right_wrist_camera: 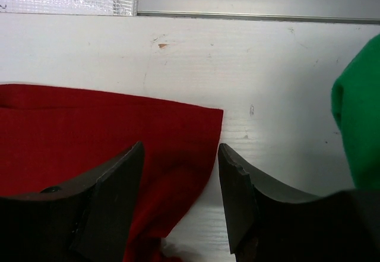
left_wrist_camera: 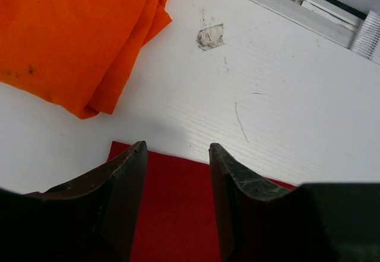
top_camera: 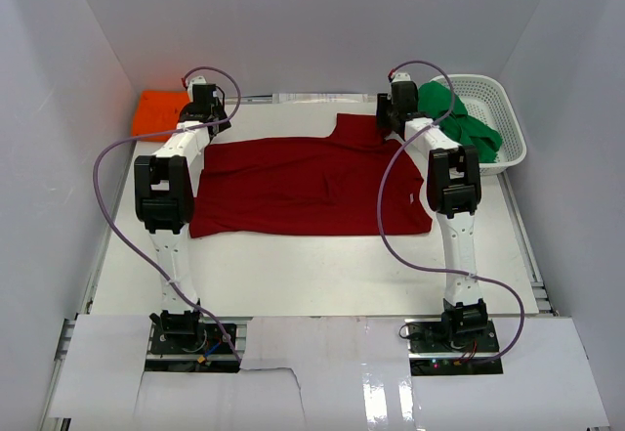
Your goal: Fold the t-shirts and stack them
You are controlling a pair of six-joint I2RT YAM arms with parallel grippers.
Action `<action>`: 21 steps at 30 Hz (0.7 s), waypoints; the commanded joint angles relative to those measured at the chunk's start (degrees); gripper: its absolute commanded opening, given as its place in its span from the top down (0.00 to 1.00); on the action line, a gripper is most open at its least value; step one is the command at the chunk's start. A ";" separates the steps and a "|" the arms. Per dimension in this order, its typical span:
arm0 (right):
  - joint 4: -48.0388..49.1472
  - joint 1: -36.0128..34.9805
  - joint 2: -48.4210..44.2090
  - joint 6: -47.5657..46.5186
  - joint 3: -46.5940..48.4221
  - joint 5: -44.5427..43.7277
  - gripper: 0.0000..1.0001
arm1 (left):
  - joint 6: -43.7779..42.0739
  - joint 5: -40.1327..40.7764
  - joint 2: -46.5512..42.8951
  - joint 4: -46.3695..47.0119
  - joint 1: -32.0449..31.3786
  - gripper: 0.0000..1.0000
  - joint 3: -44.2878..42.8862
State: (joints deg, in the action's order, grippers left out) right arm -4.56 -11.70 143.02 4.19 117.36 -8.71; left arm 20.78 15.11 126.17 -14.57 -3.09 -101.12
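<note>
The dark red t-shirt (top_camera: 303,185) lies spread flat across the middle of the table. My left gripper (top_camera: 202,110) is open over its far left corner (left_wrist_camera: 178,208), jaws apart with red cloth between them. My right gripper (top_camera: 394,110) is open over its far right corner (right_wrist_camera: 172,137), cloth edge between the jaws. The orange t-shirt (top_camera: 156,110) lies folded at the far left, also in the left wrist view (left_wrist_camera: 71,30). The green t-shirt (top_camera: 464,118) hangs out of the basket, also in the right wrist view (right_wrist_camera: 359,119).
A white lattice basket (top_camera: 503,123) stands at the far right corner. A metal rail (right_wrist_camera: 249,3) runs along the table's far edge. White walls close in the table on three sides. Purple cables loop over both arms.
</note>
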 commanded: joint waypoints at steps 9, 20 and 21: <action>1.04 0.81 4.28 0.21 6.29 0.97 0.41 | -0.65 1.85 -1.89 0.24 0.10 0.43 -1.45; 1.04 1.60 5.25 0.03 6.39 1.68 0.79 | 0.23 2.29 -4.26 -0.20 0.28 0.43 1.80; 1.30 1.60 5.08 0.03 6.13 1.68 0.81 | 0.40 2.38 -4.61 -0.20 0.28 0.43 2.07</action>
State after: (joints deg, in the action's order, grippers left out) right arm -4.16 -10.72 147.61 4.23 122.26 -7.40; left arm 20.75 16.19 126.02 -14.59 -3.09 -100.09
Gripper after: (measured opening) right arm 0.216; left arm 0.572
